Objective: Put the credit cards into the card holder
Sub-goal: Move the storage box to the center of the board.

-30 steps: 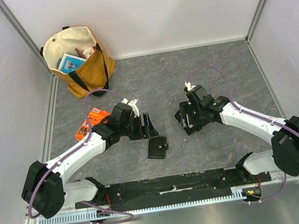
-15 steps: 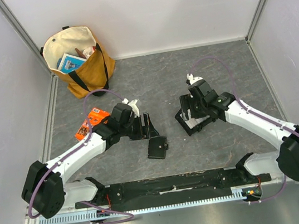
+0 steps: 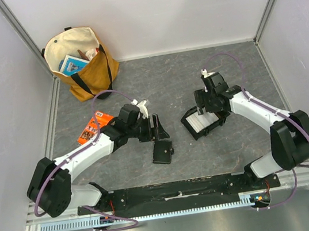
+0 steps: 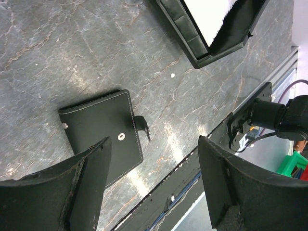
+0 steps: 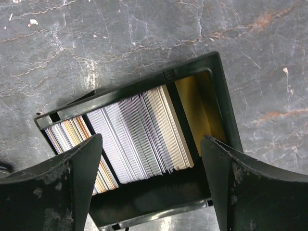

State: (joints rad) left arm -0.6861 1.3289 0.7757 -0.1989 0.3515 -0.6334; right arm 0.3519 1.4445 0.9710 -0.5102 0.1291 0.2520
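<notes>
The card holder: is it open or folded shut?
Folded shut. The card holder lies flat on the table, only its black outer cover showing; its snap tab sticks out, apparently unfastened.

Lighting: bright, even, from overhead; shadows soft, faint. Glare: pale sheen on table (image 4: 166,131) (left wrist view). Focus: fingers (image 5: 53,192) at frame edge soft, dark; overhead view sharp

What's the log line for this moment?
left pincer open near closed card holder | right pincer open over credit cards in tray | nothing held
</notes>
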